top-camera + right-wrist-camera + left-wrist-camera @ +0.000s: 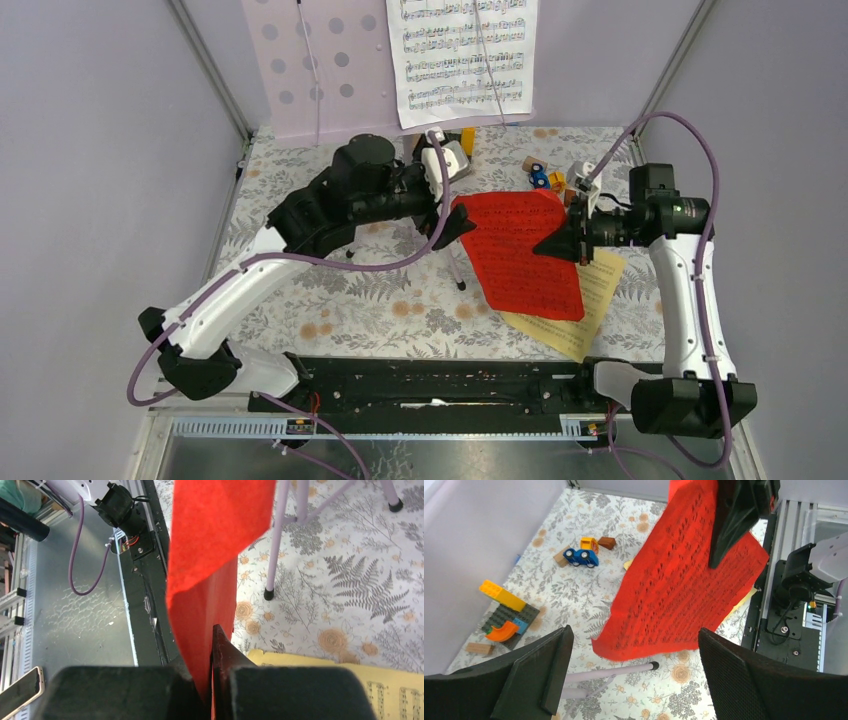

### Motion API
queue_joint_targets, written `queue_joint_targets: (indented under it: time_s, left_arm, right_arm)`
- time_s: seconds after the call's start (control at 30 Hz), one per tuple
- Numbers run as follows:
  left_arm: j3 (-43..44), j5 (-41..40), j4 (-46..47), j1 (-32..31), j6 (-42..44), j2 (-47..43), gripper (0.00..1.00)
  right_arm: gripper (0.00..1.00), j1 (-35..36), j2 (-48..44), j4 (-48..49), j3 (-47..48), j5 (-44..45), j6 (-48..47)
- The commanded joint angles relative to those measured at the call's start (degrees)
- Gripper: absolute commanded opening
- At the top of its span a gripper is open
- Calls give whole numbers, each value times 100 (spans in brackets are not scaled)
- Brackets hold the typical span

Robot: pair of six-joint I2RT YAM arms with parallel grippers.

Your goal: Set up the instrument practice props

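My right gripper (566, 243) is shut on the right edge of the red sheet-music page (520, 255) and holds it tilted above the table. In the right wrist view the page (215, 545) runs up from between the closed jaws (210, 680). My left gripper (450, 205) stands wide open at the page's left edge, apart from it, with nothing between its fingers (544, 675). A yellow page (583, 312) lies flat under the red one. The lilac tripod's legs (609, 672) stand on the table below. A white page (462, 55) rests on the pale pink perforated panel (310, 70) at the back.
Toy blocks on a dark base (506, 615), a blue toy car (581, 556) and small wooden blocks (606, 542) sit at the back of the floral table. A black rail (440, 380) runs along the near edge. Purple cables hang off both arms.
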Motion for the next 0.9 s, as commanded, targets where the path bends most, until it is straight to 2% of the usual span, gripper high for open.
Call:
queue_joint_targets:
  time_s: [0.0,0.13,0.3,0.43,0.73,0.87]
  left_arm:
    - [855,-278,-489,19,20,-114,99]
    - [1368,-517,-721,20,4,-56,99]
    - [2248,-984,-1003,20,36,127,99]
    - [2730,-1526,-998,18,110,257,99]
    - [2688,-2520,-494,15,5,244,99]
    - [3000,-2536,-470,130,-15,129,99]
  right_arm:
    - [0,770,-352,1573,350,324,2023]
    - [0,1362,-248,2168,796,588,2963]
    - [0,1838,115,2230,1594,605,3402]
    - [0,2052,284,2631,1964,469,3878]
    - [0,2309,583,3962,2444,277,5054]
    - [0,2366,751,4447,2687,190,5621]
